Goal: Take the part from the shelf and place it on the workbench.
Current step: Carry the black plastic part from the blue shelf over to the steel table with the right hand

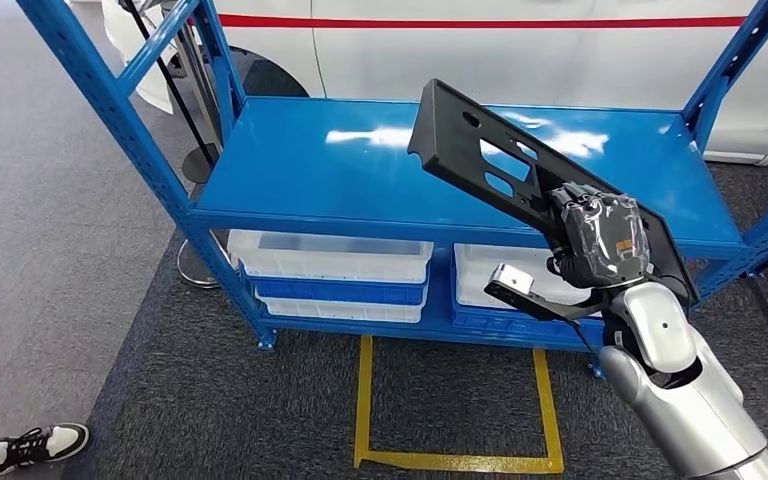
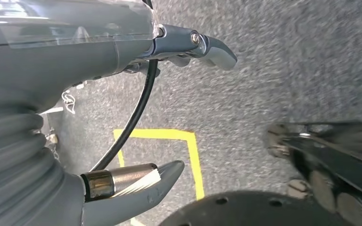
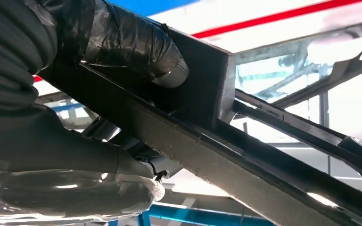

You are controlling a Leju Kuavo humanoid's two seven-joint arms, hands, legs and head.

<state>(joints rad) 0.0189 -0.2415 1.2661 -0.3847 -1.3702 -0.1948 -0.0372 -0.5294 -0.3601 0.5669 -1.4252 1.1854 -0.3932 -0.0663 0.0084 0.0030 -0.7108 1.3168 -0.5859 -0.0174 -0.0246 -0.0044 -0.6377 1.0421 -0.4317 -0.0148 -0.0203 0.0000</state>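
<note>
The right hand (image 1: 600, 240) is clenched around the black part (image 1: 500, 165) near its middle, holding it tilted in the air above the blue shelf (image 1: 360, 160); it looks a stiff, light moulded panel, long enough to lever against the fingers, so a hold nearer one end would likely be less steady. The left hand (image 2: 122, 117) hangs released over grey carpet (image 2: 287, 70) with yellow floor tape (image 2: 195, 160), and a white vehicle (image 1: 520, 50) stands behind the shelf
</note>
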